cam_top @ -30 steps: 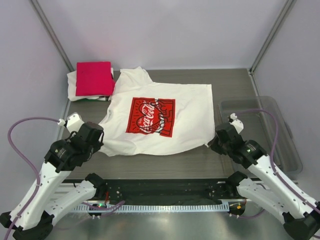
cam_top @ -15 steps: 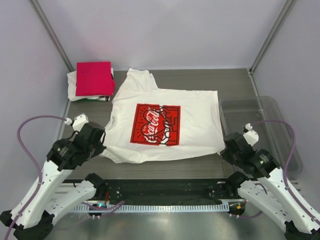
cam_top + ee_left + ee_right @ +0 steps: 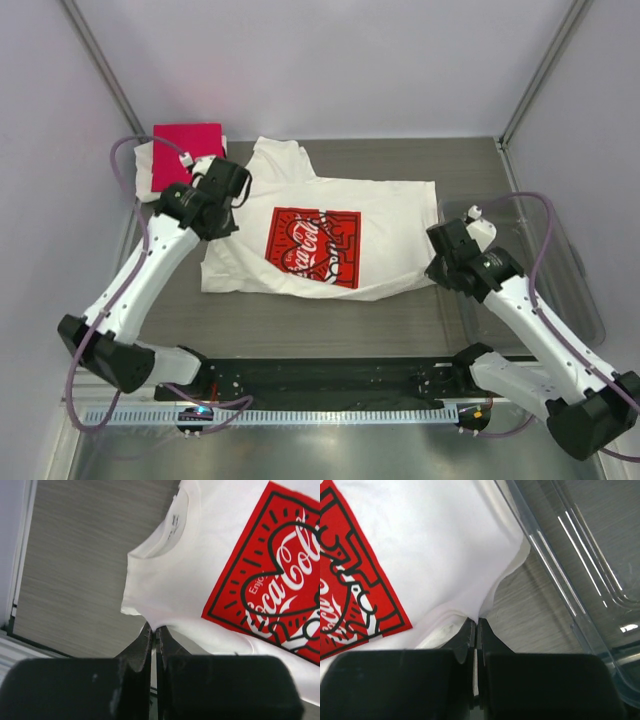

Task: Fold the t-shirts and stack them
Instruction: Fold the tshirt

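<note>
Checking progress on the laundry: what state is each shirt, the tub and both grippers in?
Printed shirt: spread print up, gripped at both ends.
Pink shirt: folded, atop white shirt.
White shirt: folded, under pink shirt.
Tub: upright, no lid.
Left gripper: shut on printed shirt.
Right gripper: shut on printed shirt.

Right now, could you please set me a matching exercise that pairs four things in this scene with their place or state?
Things:
1. Coca-Cola t-shirt
2. crimson-pink shirt
3. clear tub
4. left pincer

Descriptions:
A. at the right side of the table
B. shut on white cloth near a collar
C. folded, on top of a white garment at the far left
D. lying print up in the middle

Pairs: 1-D, 2-C, 3-A, 4-B
</note>
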